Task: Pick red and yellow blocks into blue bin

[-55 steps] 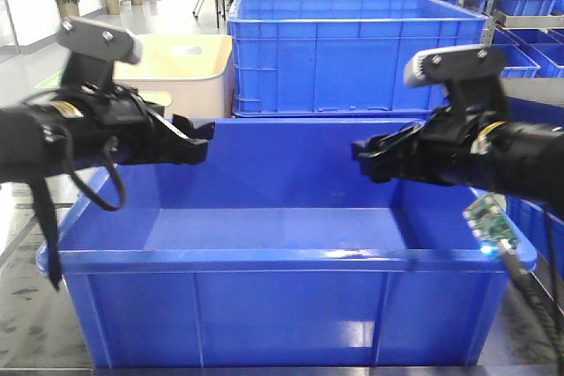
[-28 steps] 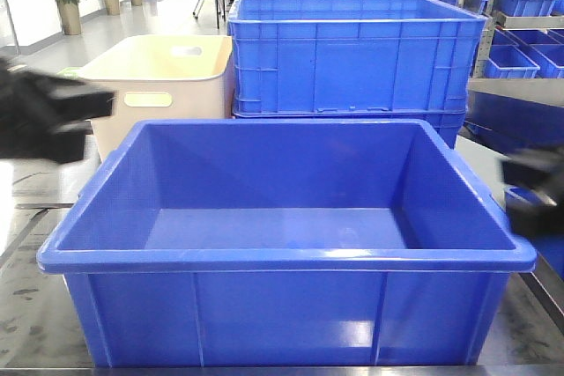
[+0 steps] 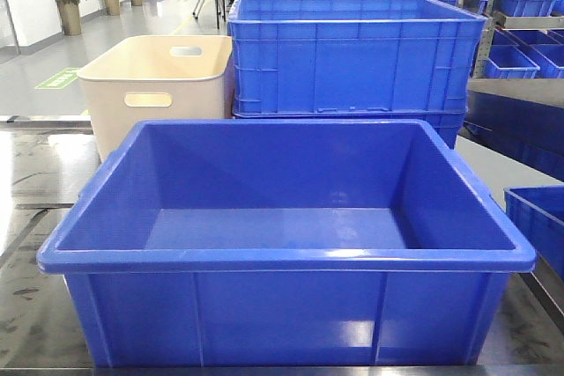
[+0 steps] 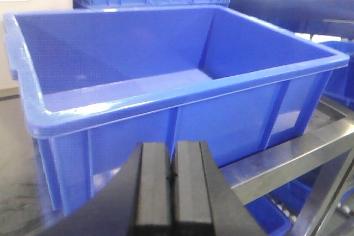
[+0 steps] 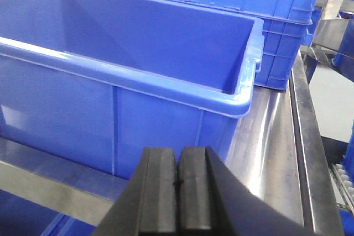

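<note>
The blue bin (image 3: 282, 260) fills the middle of the front view, and the part of its floor that shows is bare. The red and yellow blocks are out of view in every frame. Neither arm shows in the front view. In the left wrist view, my left gripper (image 4: 172, 176) is shut with its pads pressed together on nothing, low in front of the blue bin (image 4: 166, 95) wall. In the right wrist view, my right gripper (image 5: 178, 182) is likewise shut and empty, in front of the blue bin (image 5: 138, 78) near its corner.
A cream tub (image 3: 150, 72) with handle slots stands behind the bin at the left. A taller ribbed blue crate (image 3: 352, 50) stands behind it at the right. The bin rests on a steel table (image 5: 271, 153) with a framed edge (image 4: 287, 164). More blue crates stand at far right.
Both arms hung over the bin a second ago. They swung outward to the sides and have left the front view.
</note>
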